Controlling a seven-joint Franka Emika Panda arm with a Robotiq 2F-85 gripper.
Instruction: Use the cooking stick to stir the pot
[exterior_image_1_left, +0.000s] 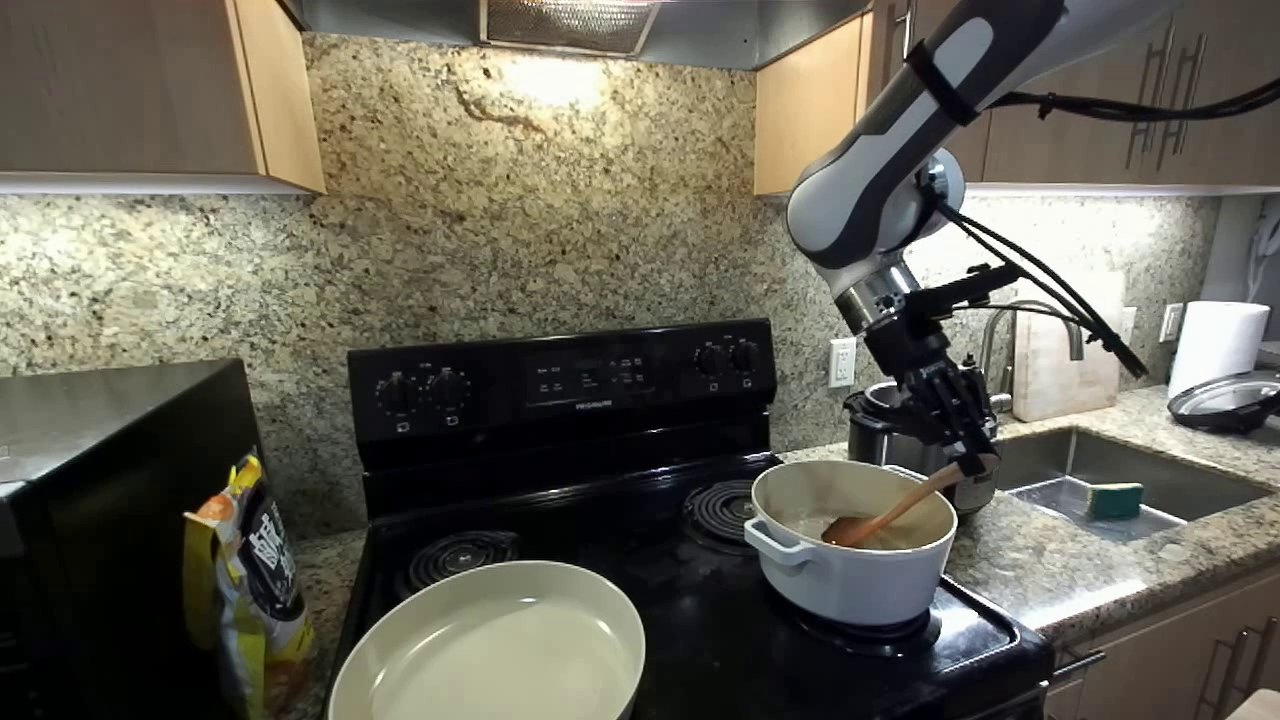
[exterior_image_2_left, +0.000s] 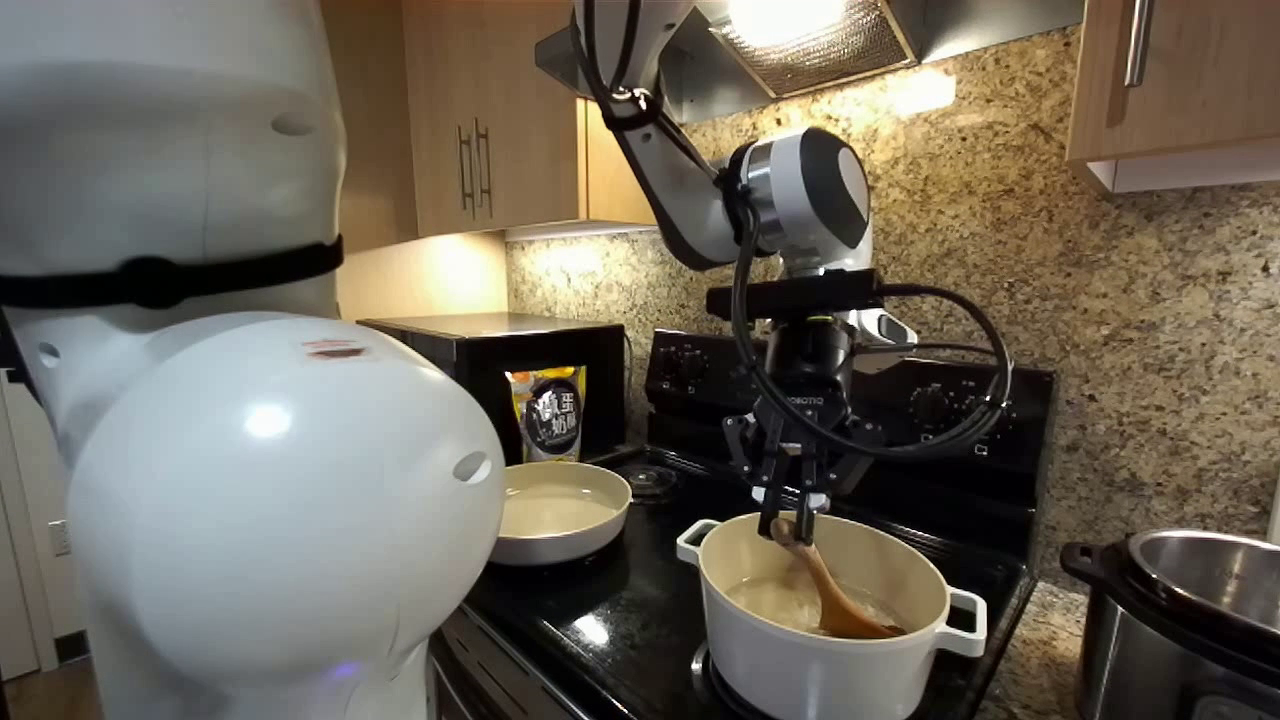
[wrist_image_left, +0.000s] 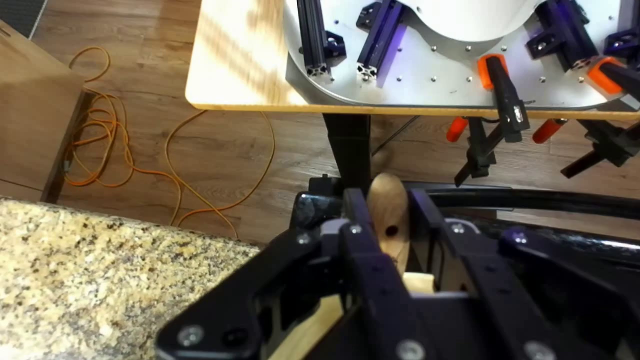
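White pot (exterior_image_2_left: 815, 675): one; wooden spoon (exterior_image_2_left: 829, 592): one (head inside), clamped in end effector (exterior_image_2_left: 787, 527).

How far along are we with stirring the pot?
Done: the stick is gripped and its broad end is down inside the pot. In hand: the gripper is shut on the stick's upper end, so it looks ready to stir. Left: probably the stirring, or the rest of it; these pictures cannot show whether any has happened. The stick is not yet released.
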